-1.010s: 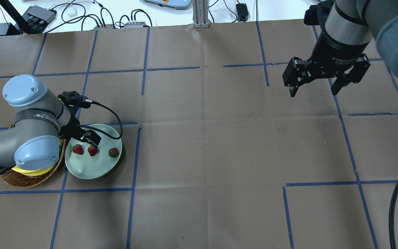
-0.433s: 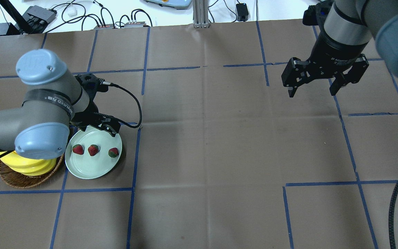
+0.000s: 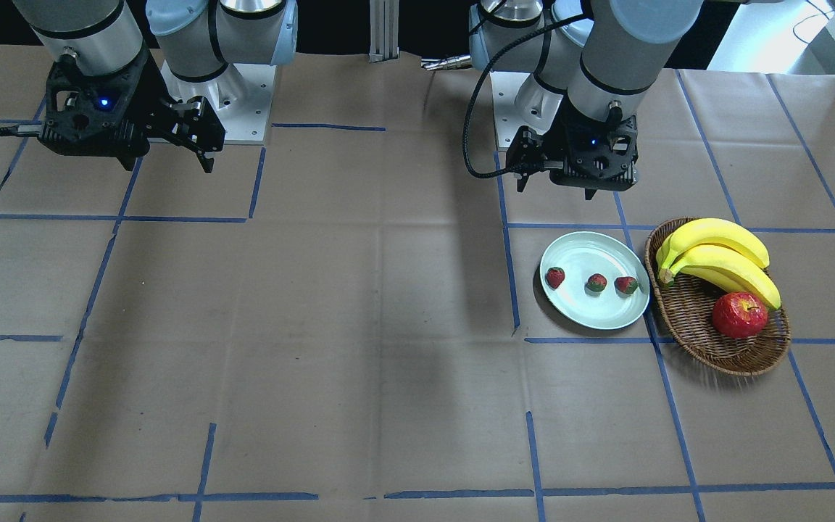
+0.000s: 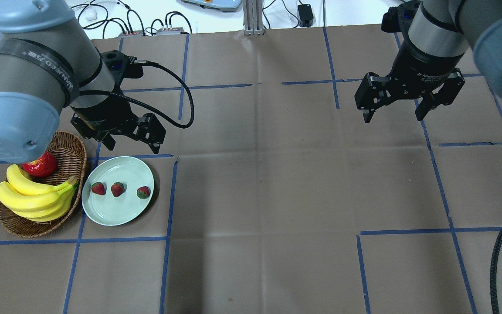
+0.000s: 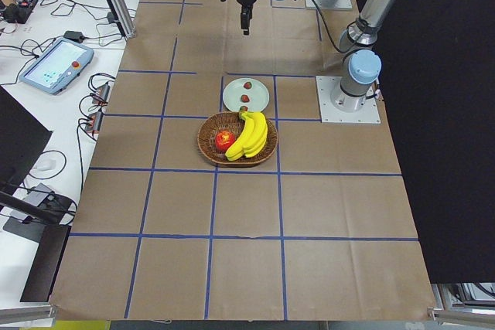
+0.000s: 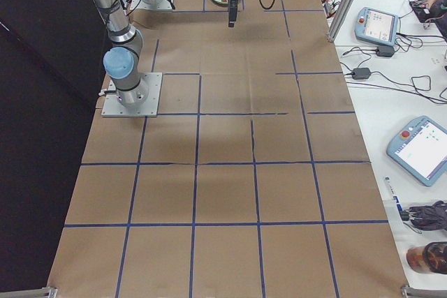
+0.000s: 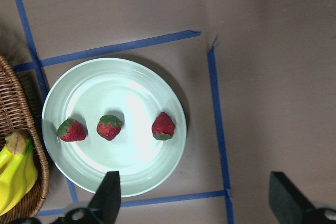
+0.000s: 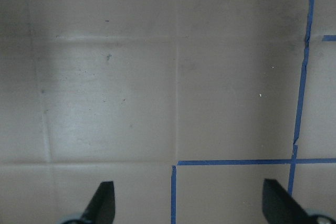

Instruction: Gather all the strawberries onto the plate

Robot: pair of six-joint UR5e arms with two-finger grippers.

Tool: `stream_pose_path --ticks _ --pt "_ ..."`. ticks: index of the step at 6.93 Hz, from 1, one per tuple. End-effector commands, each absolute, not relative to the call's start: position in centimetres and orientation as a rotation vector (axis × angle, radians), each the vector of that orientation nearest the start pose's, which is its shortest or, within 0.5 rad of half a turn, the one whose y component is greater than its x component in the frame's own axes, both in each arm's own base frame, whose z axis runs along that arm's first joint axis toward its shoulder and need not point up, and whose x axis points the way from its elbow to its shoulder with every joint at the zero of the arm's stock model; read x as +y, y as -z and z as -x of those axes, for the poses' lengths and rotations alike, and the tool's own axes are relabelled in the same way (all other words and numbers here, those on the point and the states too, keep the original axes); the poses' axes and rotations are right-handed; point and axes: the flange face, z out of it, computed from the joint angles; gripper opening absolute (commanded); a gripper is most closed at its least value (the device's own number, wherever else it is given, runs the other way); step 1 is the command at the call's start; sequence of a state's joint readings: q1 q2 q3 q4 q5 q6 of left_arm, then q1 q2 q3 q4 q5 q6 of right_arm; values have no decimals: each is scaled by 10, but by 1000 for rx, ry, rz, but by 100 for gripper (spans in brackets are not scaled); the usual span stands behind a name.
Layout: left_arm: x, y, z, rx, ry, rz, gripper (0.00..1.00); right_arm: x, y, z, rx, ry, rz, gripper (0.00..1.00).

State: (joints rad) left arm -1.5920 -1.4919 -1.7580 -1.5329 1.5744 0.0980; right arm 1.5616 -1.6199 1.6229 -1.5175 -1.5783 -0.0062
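Observation:
Three strawberries [image 4: 98,188] [image 4: 117,189] [image 4: 143,192] lie in a row on the pale green plate [image 4: 116,218], also shown in the left wrist view as strawberries [image 7: 109,127] on the plate [image 7: 126,82]. My left gripper [image 4: 132,144] hangs open and empty above the table, just past the plate's far rim. Far off on the other side, my right gripper [image 4: 394,117] is open over bare brown paper, holding nothing. The front-facing view shows the plate [image 3: 591,315] in front of the left gripper [image 3: 559,187].
A wicker basket [image 4: 70,148] touches the plate's left side and holds bananas [image 4: 33,196] and a red apple [image 4: 39,167]. Cables and boxes line the far table edge. Blue tape lines cross the brown paper.
My left arm has risen and drawn back from over the plate toward the far side, uncovering the basket's fruit. The strawberries stayed put. The right arm barely moved.

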Motion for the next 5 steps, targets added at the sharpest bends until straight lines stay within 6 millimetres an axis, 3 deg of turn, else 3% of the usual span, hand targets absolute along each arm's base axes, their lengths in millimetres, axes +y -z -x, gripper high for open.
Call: stream_pose_path --ticks 1,3,5 --pt "-429 -458 144 3139 -144 -181 99 -467 -481 -128 3149 -87 -2 100" --pt "-437 -453 144 3142 -164 -173 100 -467 -481 -128 3148 -87 -2 100" --pt "-440 -470 143 3129 -130 -171 100 -467 -481 -128 3148 -87 0 100"
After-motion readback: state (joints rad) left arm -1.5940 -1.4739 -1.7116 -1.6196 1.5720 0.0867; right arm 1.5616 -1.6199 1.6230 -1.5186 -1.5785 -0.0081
